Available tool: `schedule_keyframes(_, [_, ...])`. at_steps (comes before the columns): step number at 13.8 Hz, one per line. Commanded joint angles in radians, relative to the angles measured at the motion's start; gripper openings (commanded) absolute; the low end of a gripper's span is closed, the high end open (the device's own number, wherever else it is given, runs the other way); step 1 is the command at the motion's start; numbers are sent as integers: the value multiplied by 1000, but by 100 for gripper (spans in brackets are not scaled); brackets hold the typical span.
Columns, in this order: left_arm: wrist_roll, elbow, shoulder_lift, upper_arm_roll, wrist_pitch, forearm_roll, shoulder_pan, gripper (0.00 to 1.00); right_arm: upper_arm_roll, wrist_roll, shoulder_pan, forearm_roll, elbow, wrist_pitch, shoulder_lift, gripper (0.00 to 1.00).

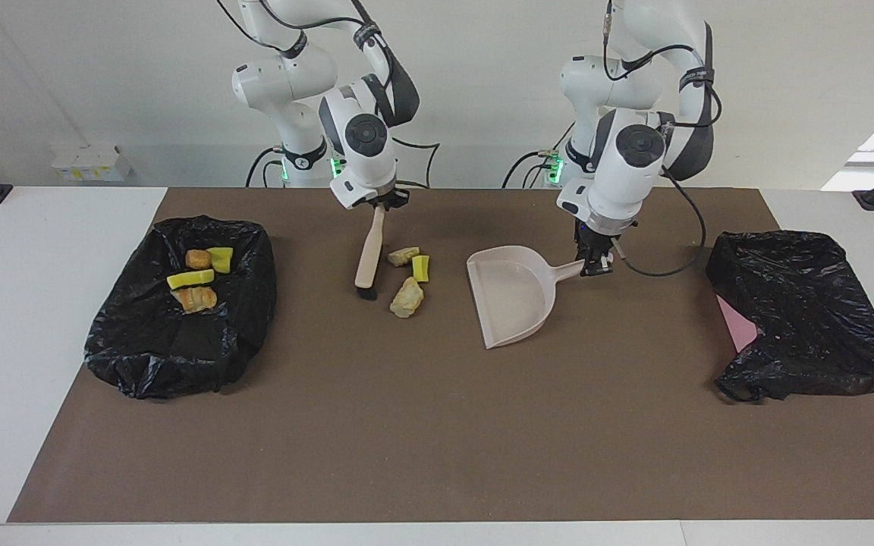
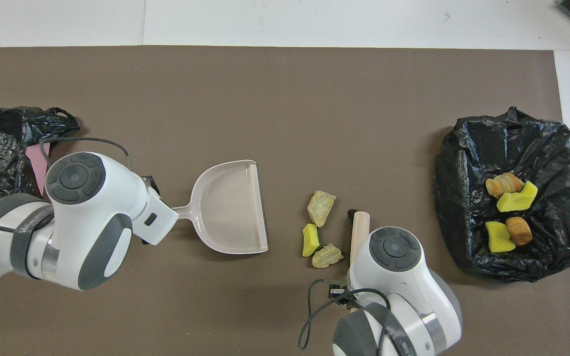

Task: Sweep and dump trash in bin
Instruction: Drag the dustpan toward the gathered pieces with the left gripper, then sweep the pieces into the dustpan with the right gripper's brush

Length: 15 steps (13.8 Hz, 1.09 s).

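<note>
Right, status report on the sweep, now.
Left pincer shut on dustpan handle, pan's open edge facing the trash. Right pincer shut on brush. Three loose trash pieces between brush and pan. Nothing in the way.

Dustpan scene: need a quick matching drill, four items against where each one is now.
Items:
1. dustpan
2. brush
3. three loose lumps
4. four lumps

Places:
A. on the mat between brush and dustpan
B. in the black bag at the right arm's end
C. held by the left gripper
D. held by the right gripper

Pairs: 1-C, 2-D, 3-A, 4-B
</note>
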Motion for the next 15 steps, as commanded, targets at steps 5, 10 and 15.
schedule_keyframes(5, [-94, -72, -30, 13, 71, 21, -125, 0, 7, 47, 25, 118, -45, 139, 23, 0])
schedule_keyframes(10, [-95, -86, -34, 12, 82, 21, -131, 0, 10, 164, 68, 276, 4, 288, 116, 0])
schedule_keyframes(15, [-97, -110, -25, 10, 154, 21, -148, 0, 10, 202, 108, 376, 163, 305, 207, 0])
